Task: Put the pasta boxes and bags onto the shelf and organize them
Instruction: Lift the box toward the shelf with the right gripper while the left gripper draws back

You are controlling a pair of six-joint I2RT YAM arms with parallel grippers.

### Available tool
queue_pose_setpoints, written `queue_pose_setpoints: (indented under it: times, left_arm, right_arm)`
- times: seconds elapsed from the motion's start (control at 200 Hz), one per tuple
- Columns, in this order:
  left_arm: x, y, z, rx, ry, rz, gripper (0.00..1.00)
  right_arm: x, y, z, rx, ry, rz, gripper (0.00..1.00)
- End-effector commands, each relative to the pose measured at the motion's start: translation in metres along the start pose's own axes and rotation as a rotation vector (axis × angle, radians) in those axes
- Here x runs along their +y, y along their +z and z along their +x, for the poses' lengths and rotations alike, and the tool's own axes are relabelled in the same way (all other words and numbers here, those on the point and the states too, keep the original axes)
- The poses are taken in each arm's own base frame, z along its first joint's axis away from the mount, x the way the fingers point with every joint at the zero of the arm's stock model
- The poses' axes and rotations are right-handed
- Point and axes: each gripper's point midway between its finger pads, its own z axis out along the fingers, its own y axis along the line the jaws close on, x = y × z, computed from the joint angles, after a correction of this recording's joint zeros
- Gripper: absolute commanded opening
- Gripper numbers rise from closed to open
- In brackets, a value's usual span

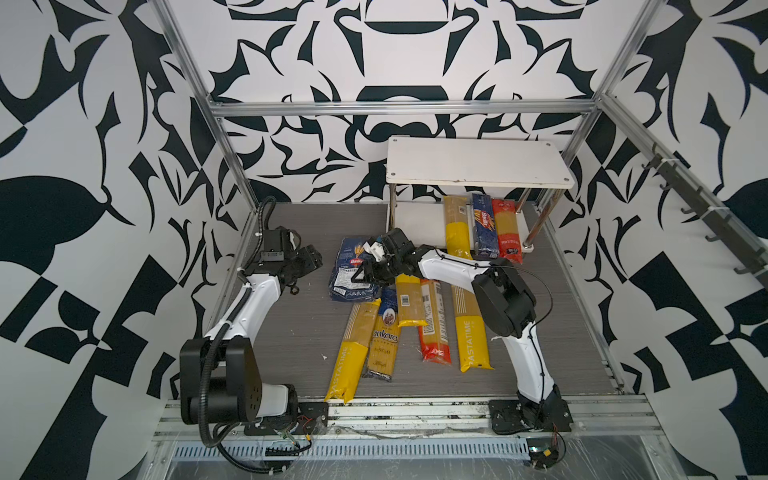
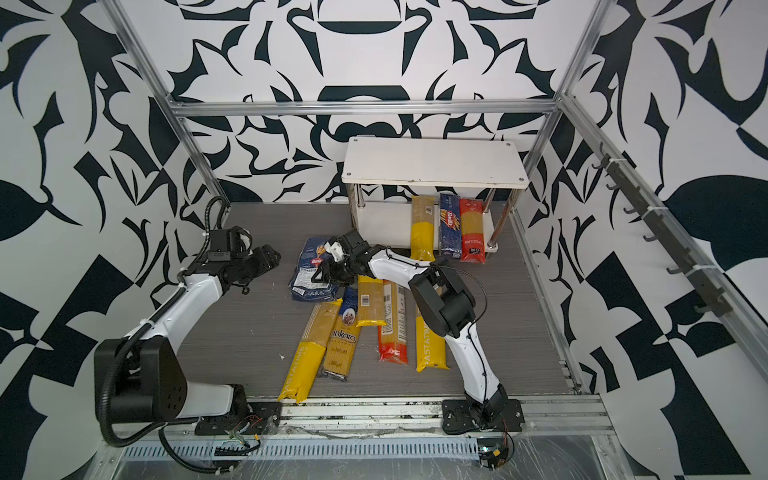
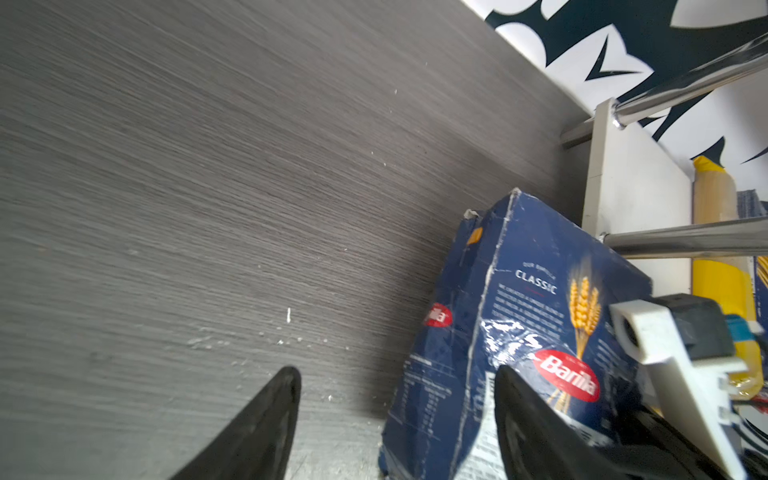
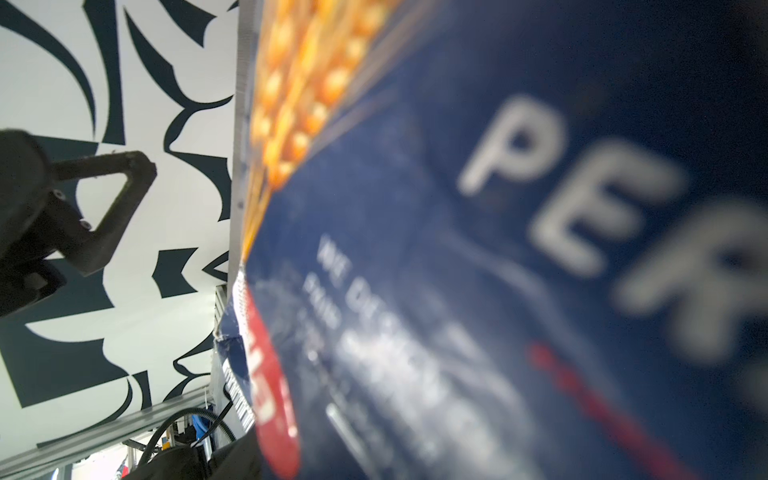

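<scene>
1. The right gripper (image 1: 368, 272) reaches across the middle to the wide Barilla box (image 1: 345, 291), which is tilted up off the table (image 1: 291, 332) just before the left end of the shelf (image 1: 478, 162). One finger (image 4: 104, 199) shows and its partner is hidden, so whether the jaws pinch the box cannot be told
2. The left gripper (image 3: 397, 376) hangs near the box's other side, fingers spread and empty, probably waiting to steady it or giving the right arm room
3. The box's long axis runs from the robot toward the back wall, slightly askew, with its top end nearest the shelf
4. On the lower board (image 1: 415, 232) a yellow bag (image 1: 457, 237), the narrow Barilla box (image 1: 484, 232) and a red bag (image 1: 508, 237) lie side by side, long axes front to back, packed to the right; the bare left part looks kept for the wide box
5. Five loose bags (image 1: 471, 332) lie fanned on the table, long axes roughly front to back
</scene>
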Motion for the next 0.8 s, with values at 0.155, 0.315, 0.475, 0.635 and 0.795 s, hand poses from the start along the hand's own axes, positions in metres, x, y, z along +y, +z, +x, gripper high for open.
queue_pose_setpoints:
  times: [0.155, 0.315, 0.475, 0.635, 0.795]
  left_arm:
    - [-0.007, -0.036, -0.006, -0.032, 0.003, -0.006, 0.76]
    - [-0.015, -0.051, -0.001, -0.035, 0.011, 0.034, 0.76]
    - [-0.029, -0.062, 0.008, -0.031, 0.053, 0.074, 0.74]
    - [-0.043, -0.071, 0.017, -0.026, 0.093, 0.095, 0.74]
    - [-0.054, -0.077, 0.020, -0.032, 0.104, 0.124, 0.74]
  right_arm:
    - [0.094, -0.073, -0.006, -0.122, -0.239, -0.160, 0.33]
    - [0.081, -0.086, 0.018, -0.108, -0.231, -0.114, 0.32]
    - [0.070, -0.107, 0.044, -0.112, -0.234, -0.056, 0.32]
    - [0.064, -0.136, 0.067, -0.139, -0.249, 0.001, 0.32]
    - [0.048, -0.161, 0.075, -0.166, -0.237, 0.076, 0.32]
